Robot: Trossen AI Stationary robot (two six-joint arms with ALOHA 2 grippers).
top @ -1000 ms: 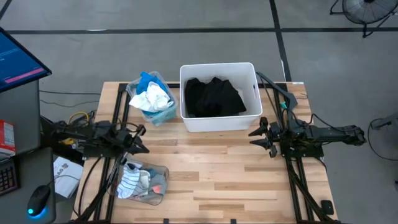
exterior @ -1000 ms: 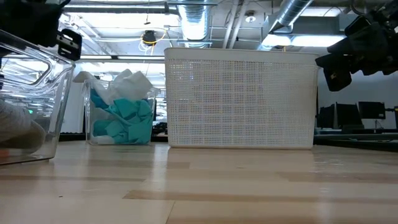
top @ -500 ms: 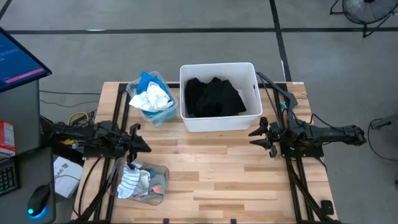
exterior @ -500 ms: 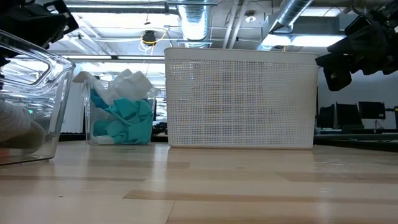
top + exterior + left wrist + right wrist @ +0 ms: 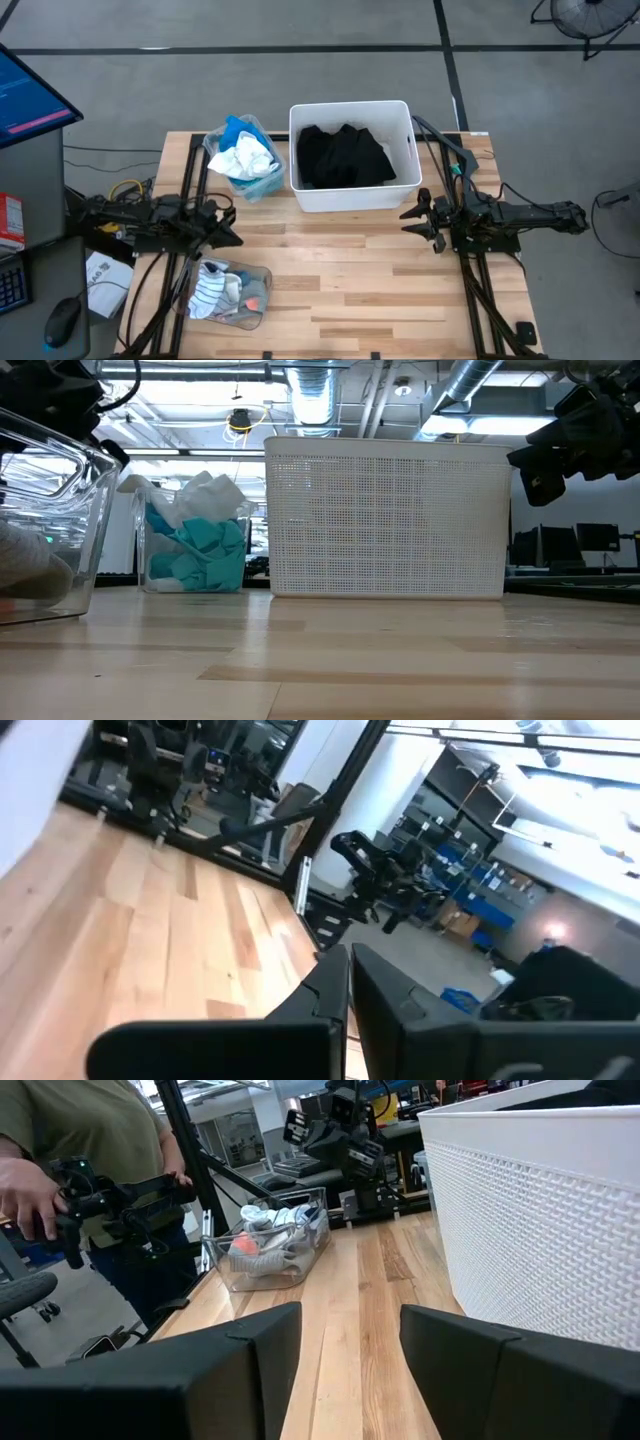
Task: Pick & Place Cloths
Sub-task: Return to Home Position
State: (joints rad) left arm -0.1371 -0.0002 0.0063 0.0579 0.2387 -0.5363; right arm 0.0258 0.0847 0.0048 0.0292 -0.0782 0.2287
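The left gripper (image 5: 349,960) hovers clenched over the table's left side, between the two clear bins. The right gripper (image 5: 350,1328) waits released at the right, just near of the white tub (image 5: 400,192). A black garment (image 5: 343,157) lies in the tub. The far-left clear bin (image 5: 270,181) holds turquoise, white and blue cloths (image 5: 243,157). The near-left clear bin (image 5: 60,500) holds the socks (image 5: 215,285).

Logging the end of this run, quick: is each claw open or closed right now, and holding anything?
Left claw: closed, nothing in it.
Right claw: open, nothing in it.
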